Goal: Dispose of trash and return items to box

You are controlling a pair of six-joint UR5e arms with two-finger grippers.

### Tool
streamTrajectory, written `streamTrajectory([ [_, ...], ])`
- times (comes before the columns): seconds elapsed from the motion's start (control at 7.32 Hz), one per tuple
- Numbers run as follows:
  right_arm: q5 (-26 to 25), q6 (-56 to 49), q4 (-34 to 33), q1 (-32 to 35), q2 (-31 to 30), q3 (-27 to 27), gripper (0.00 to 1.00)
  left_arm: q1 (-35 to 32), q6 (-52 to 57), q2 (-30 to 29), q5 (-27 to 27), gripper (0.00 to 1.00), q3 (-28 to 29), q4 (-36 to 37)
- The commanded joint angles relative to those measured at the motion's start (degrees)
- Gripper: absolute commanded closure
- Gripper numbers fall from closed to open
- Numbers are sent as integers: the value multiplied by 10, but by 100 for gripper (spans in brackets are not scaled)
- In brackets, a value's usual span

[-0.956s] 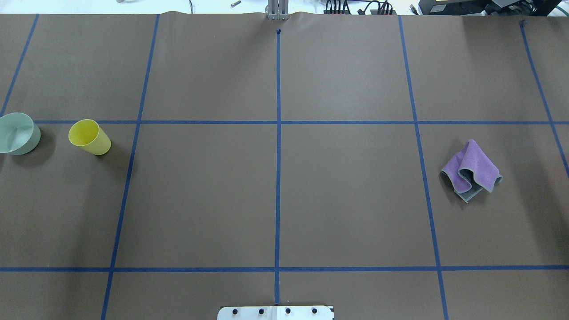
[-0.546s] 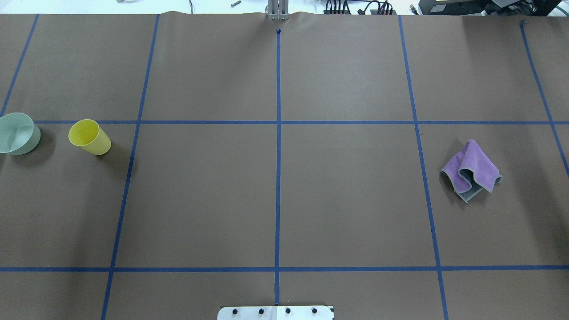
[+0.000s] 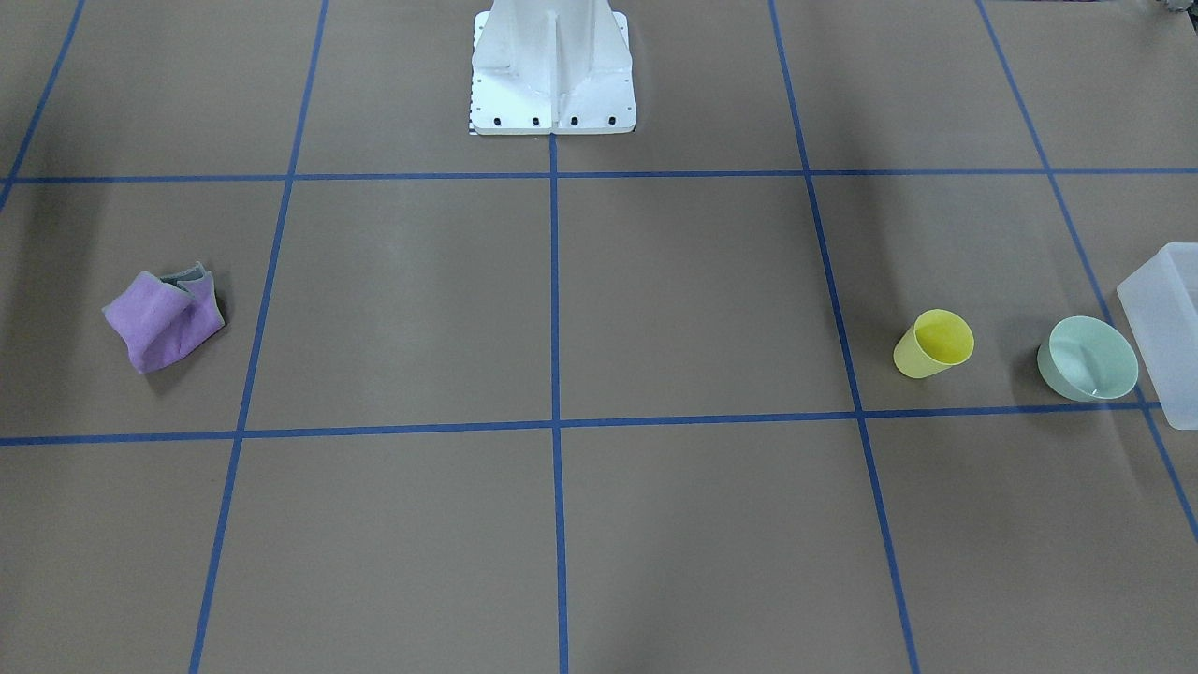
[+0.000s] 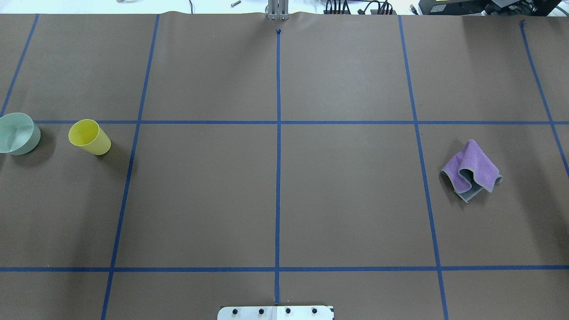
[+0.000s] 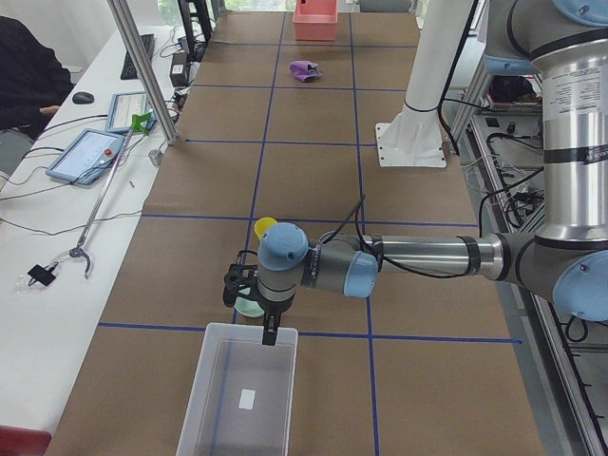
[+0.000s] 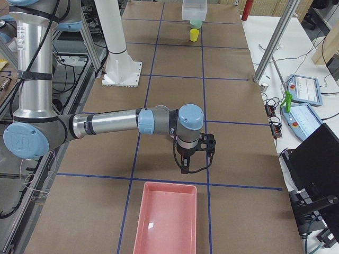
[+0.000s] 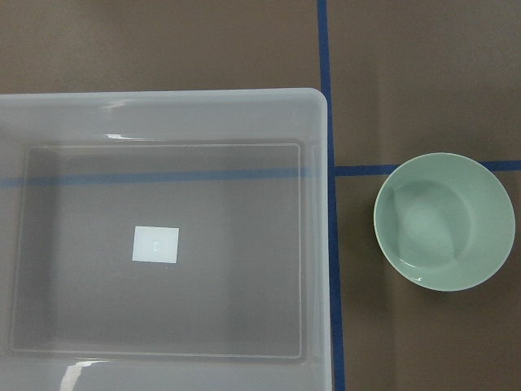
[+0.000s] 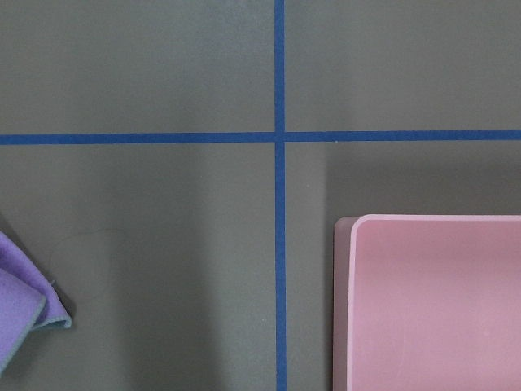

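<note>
The pale mint-green bowl (image 3: 1088,358) stands upright on the brown table, just beside the translucent white box (image 3: 1170,318). From overhead the bowl (image 4: 15,133) is at the far left edge. In the left wrist view the bowl (image 7: 444,221) lies right of the empty box (image 7: 326,204). My left gripper (image 5: 256,318) hovers over the box's (image 5: 214,380) far rim, next to the bowl (image 5: 249,308); I cannot tell if it is open. My right gripper (image 6: 185,165) hangs near the pink tray (image 6: 164,222); I cannot tell if it is open.
A yellow cup (image 4: 89,137) stands right of the bowl. A crumpled purple cloth (image 4: 471,171) lies on the right half, also at the right wrist view's edge (image 8: 20,314), left of the pink tray (image 8: 431,301). The white pedestal (image 3: 552,65) stands at the robot's side.
</note>
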Motion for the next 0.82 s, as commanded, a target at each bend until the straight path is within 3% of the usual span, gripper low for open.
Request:
streamTrajectory([
  [0.0, -2, 2, 2, -3, 5, -11, 0, 0, 0, 1, -4, 1, -5, -4],
  [0.68, 3, 44, 3, -3, 9, -6, 0, 0, -14, -4, -4, 1, -6, 3],
])
